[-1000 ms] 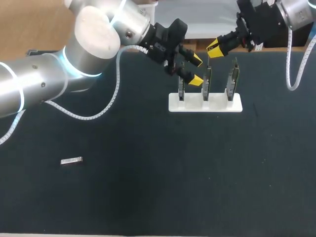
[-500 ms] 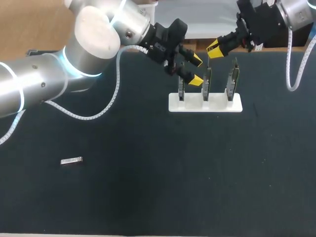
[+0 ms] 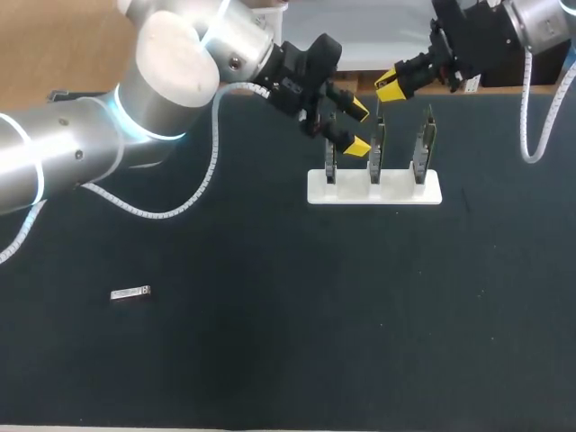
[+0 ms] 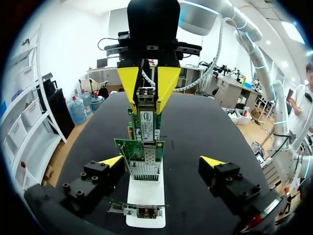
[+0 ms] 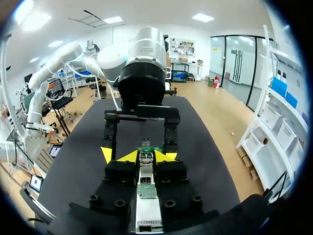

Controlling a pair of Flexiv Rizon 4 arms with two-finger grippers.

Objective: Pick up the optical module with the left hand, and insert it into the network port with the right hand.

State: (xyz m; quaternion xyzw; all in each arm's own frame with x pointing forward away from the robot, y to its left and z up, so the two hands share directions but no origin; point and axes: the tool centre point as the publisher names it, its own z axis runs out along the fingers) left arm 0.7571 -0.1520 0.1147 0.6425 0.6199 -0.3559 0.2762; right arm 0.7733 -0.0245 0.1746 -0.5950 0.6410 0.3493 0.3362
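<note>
**Left gripper**: The fingers are spread wide and nothing is held between them. The gripper is above the first network card of three standing upright in a white stand. The tips are directed at the middle network card, which lies just ahead of them. Whether a tip touches that card cannot be told.

**Right gripper**: It is above the middle network card. The fingers are drawn narrow and are closed from two sides on the upper end of a silver, labelled optical module. The module hangs upright below the tips. Its lower end is at the top edge of the middle network card. Whether it is seated in the port cannot be told.

**Third network card**: It stands beyond the middle network card as seen from the left gripper, beside the right gripper. It is touched by neither.

**Second optical module**: A small silver piece is lying flat on the dark table. It is well apart from both grippers and from the stand, on the left arm's side, behind the left gripper's fingers.
</note>
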